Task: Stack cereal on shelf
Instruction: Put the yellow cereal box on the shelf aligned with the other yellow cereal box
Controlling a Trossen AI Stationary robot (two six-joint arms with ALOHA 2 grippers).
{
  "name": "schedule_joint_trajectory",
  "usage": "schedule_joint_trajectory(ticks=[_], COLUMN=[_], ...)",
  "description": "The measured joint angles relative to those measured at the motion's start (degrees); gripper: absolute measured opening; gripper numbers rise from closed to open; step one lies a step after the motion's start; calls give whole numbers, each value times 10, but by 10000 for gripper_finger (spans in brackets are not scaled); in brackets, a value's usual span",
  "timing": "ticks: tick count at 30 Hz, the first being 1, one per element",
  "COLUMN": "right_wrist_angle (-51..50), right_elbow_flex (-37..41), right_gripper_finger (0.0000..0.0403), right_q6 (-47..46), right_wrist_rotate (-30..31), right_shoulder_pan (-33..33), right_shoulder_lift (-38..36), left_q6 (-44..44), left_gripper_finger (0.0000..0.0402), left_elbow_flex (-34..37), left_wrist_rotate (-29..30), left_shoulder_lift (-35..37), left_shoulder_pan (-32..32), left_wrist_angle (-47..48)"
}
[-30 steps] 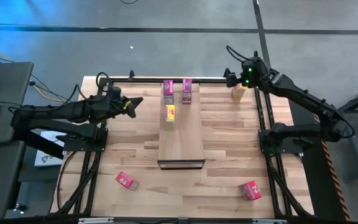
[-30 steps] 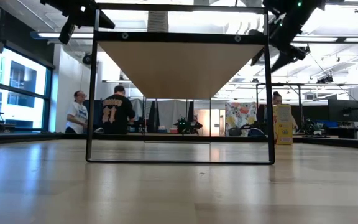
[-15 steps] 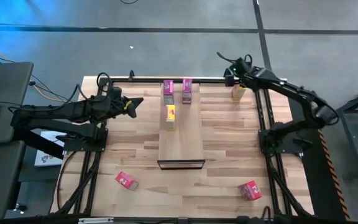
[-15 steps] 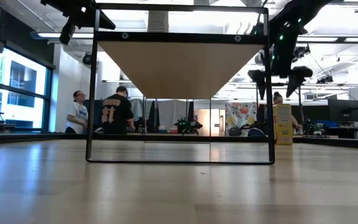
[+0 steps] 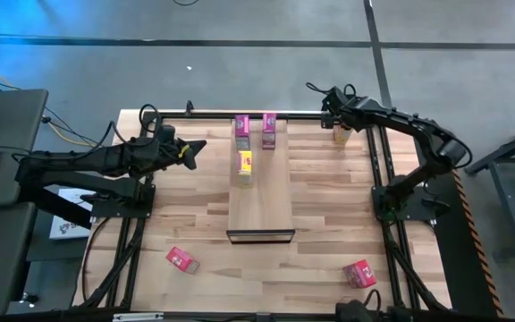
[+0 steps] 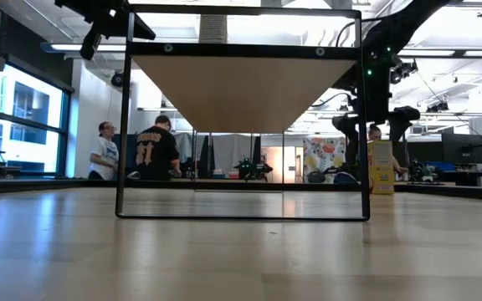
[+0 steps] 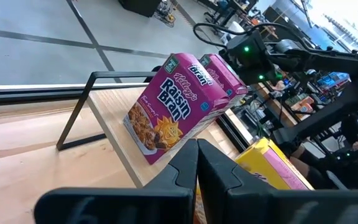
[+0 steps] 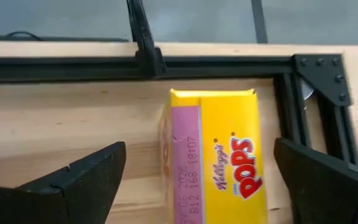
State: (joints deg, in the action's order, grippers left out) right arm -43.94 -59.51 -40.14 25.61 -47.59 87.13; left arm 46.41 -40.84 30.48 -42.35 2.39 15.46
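Note:
The shelf (image 5: 260,192), a pale plank on a dark frame, lies mid-table. Two magenta cereal boxes (image 5: 240,126) (image 5: 269,128) and a yellow one (image 5: 245,165) stand on it. Another yellow box (image 5: 342,134) stands upright on the table at the far right corner. My right gripper (image 8: 201,186) hangs open just above this box (image 8: 219,155), one finger on either side, touching nothing. In the low view the gripper (image 6: 375,125) is over the box top (image 6: 381,167). My left gripper (image 5: 195,148) waits shut, left of the shelf, facing the magenta box (image 7: 173,106).
Two red-pink boxes lie on the table near its front edge, one at left (image 5: 181,260) and one at right (image 5: 359,273). A black frame rail (image 8: 166,65) runs along the far edge behind the yellow box. People stand in the room beyond the table (image 6: 157,150).
My right gripper has come down toward the yellow box at the far right corner and tipped from nearly level to pointing steeply down. It also moved a little toward the table's right. Its fingers stay open.

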Motion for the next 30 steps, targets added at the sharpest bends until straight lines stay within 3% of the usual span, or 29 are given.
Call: schedule_joint_trajectory(ticks=[22,30], right_wrist_angle=[-18,-30], right_elbow_flex=[0,0], right_gripper_finger=[141,112], right_q6=[18,73], right_wrist_rotate=[-41,-79], right_shoulder_pan=[-19,-18], right_shoulder_lift=[3,-27], left_q6=[0,-1], left_gripper_finger=[0,0], left_elbow_flex=[0,0], left_wrist_rotate=[-5,-5], left_shoulder_lift=[0,0], left_shoulder_pan=[0,0], left_wrist_angle=[0,0])
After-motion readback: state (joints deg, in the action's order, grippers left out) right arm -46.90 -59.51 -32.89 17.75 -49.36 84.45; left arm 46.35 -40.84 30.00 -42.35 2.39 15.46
